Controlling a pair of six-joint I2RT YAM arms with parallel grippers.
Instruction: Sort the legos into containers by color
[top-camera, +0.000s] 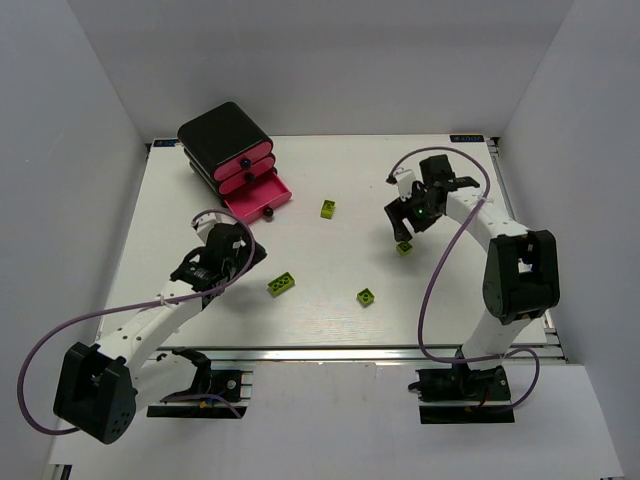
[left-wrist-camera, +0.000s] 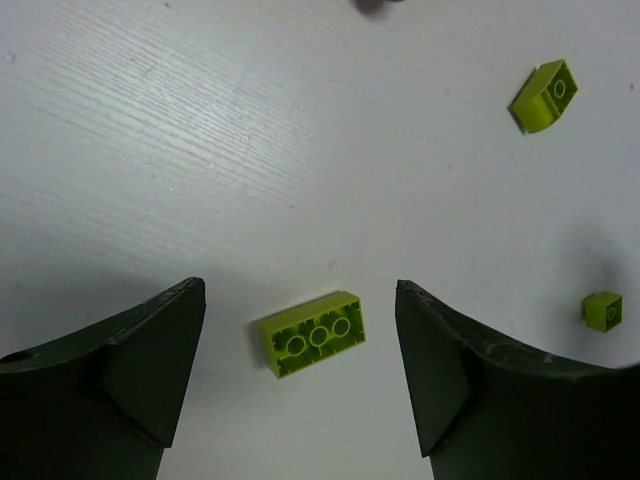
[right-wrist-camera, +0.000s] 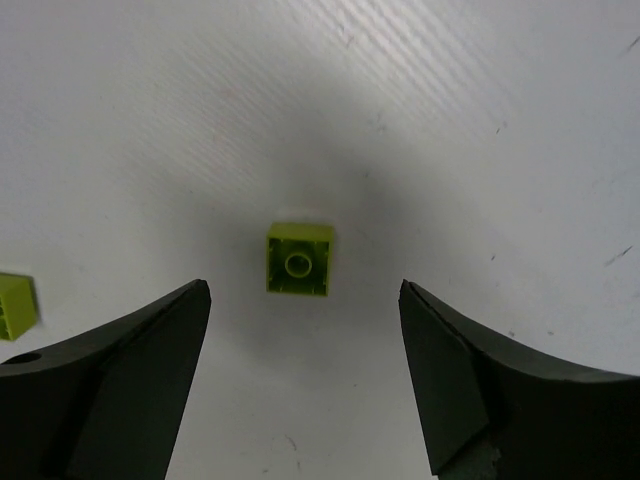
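L jaws near long lego (left-wrist-camera: 311, 333); R jaws above small lego (right-wrist-camera: 299, 259).

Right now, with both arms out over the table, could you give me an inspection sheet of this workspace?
Surface: white table, no spills seen.
Job's things: four lime lego bricks loose: long brick, small square brick, third brick near the drawers, fourth brick nearer the arms. Black cabinet: bottom pink drawer pulled out, upper two shut.
Clutter: nothing seen.
Grippers: left end effector open, long brick below and ahead of its fingers, untouched; right end effector open above the small square brick.
Cables: purple left cable and right cable loop off the arms.
Surroundings: plain white walls.
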